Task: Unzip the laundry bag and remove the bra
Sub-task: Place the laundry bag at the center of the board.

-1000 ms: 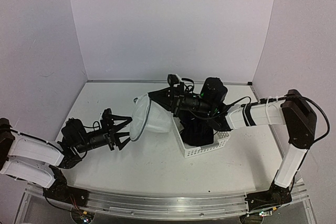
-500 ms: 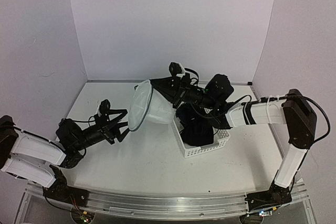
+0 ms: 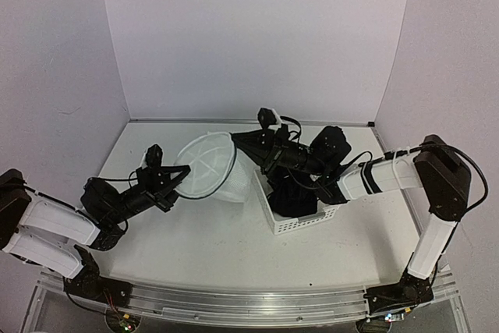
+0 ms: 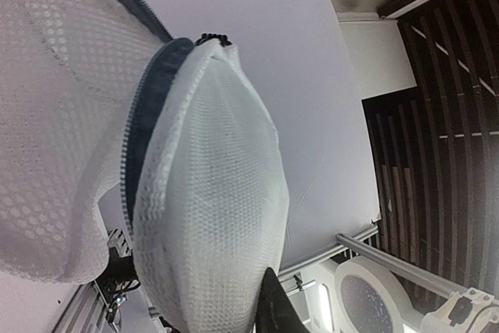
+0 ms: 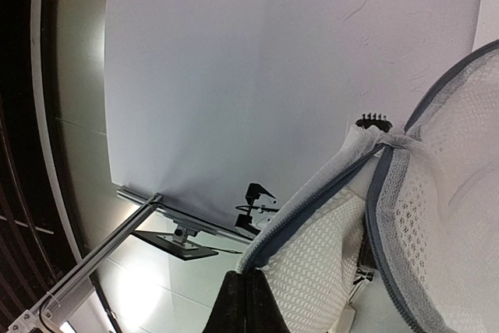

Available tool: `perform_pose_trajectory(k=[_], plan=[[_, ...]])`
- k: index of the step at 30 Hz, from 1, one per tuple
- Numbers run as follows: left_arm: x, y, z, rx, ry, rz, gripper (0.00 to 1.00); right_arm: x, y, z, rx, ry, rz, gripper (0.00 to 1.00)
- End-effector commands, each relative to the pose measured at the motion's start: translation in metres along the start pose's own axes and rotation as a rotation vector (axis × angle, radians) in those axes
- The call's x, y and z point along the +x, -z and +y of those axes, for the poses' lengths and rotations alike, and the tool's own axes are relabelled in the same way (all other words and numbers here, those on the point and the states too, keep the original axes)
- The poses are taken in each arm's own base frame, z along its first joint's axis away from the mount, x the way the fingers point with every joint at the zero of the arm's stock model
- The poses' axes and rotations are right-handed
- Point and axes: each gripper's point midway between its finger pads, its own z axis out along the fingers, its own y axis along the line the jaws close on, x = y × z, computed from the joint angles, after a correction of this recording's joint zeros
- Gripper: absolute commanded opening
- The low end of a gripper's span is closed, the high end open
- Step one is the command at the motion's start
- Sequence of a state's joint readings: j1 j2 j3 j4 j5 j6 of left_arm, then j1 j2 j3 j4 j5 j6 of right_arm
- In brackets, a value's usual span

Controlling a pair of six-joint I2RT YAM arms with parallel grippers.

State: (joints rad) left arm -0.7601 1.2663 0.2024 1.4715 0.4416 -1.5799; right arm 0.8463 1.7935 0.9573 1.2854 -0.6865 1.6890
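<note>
We've got the laundry bag [image 3: 209, 163] hanging mid-table, the left gripper [image 3: 173, 179] at its left rim and the right gripper [image 3: 240, 140] at its far right side, so there's no straight pass from left to right here. Just right of it sits the white basket [image 3: 302, 224] with the bra [image 3: 292, 196] heaped inside, and the right arm [image 3: 366, 175] stretches across its far side, crowding that approach. The near side is wide open: bare table [image 3: 234, 251] runs between the two bases. The far-left strip by the back wall [image 3: 249, 37] is free too.
</note>
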Motion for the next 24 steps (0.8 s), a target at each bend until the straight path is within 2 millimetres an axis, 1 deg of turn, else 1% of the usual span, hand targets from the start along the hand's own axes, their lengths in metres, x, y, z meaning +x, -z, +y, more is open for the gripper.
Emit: perform_pose_trajectory(k=[1,3,9,12,16,24], plan=[[0.001,-0.003,-0.024,0.085,-0.033,0.006,0.07,0.016,0.004,0.025,-0.059,0.077,0.037,0.00],[0.001,-0.002,-0.023,0.081,-0.028,0.004,0.01,0.017,0.005,0.016,-0.041,0.074,0.041,0.00],[0.001,0.005,-0.007,0.036,0.018,-0.013,0.00,0.023,0.009,-0.016,0.015,0.072,0.078,0.00],[0.001,0.008,0.001,0.012,0.045,-0.024,0.00,0.028,0.013,-0.033,0.047,0.065,0.103,0.08],[0.000,0.013,0.013,-0.026,0.078,-0.038,0.00,0.032,0.025,-0.056,0.097,0.060,0.104,0.18],[0.000,0.015,0.030,-0.093,0.118,-0.051,0.00,0.041,0.046,-0.084,0.178,0.083,0.121,0.37]])
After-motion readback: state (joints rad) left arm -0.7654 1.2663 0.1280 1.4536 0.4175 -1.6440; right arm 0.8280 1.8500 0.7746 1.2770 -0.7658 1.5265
